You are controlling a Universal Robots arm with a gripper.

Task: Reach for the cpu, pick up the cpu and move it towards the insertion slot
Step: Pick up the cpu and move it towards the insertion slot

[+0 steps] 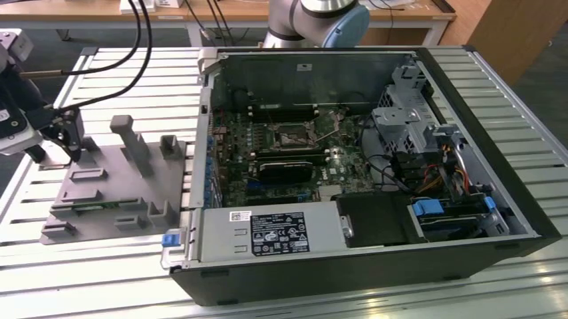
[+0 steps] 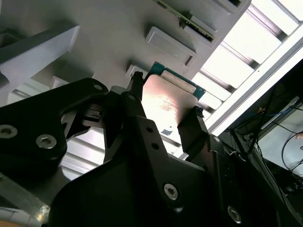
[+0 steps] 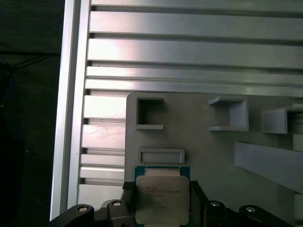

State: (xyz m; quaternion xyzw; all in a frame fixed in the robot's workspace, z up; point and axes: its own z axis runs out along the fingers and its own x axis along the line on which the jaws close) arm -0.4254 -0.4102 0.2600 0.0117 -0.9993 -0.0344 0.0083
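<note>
1. Grey fixture (image 1: 116, 193) lies at the exterior view's nine o'clock; the gripper (image 1: 64, 149) hangs over its ten-o'clock corner, pinching the cpu (image 3: 162, 198) by two edges.
2. Towards three o'clock, posts (image 1: 133, 143) and the case wall (image 1: 206, 133) stand between it and the slot (image 1: 291, 136).

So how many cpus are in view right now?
1. The cpu is clamped in the gripper, over the grey fixture. The insertion slot looks empty, though others may be hidden.
</note>
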